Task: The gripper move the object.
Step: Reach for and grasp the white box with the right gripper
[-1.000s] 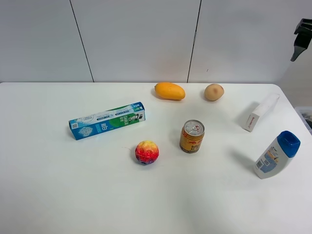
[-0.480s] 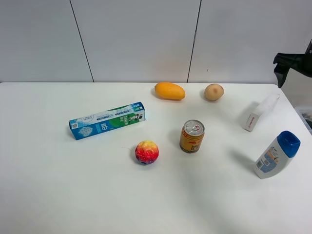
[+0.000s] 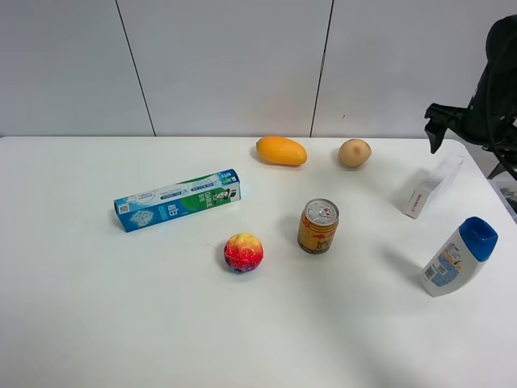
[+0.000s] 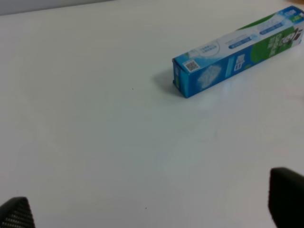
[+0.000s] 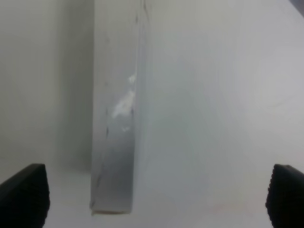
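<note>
The white oblong box [image 3: 432,186] with red lettering on its near end lies at the table's far right, angled toward the back. My right gripper [image 3: 440,125] hangs in the air just above and behind the box, not touching it. In the right wrist view the gripper [image 5: 154,197] is open and empty, its two dark fingertips [image 5: 23,194] wide apart, and the box shows between them. My left gripper [image 4: 152,204] is open and empty over bare table, and out of the exterior view.
A blue-green toothpaste box [image 3: 178,200] lies at the left, and shows in the left wrist view [image 4: 237,57]. A mango [image 3: 281,151] and a round brown fruit [image 3: 355,152] sit at the back. A can [image 3: 317,226], a multicoloured ball [image 3: 243,252] and a blue-capped bottle [image 3: 456,257] stand nearer.
My right arm has come in from the upper right corner, moving left and down until the gripper is above the white box. Nothing on the table moved.
</note>
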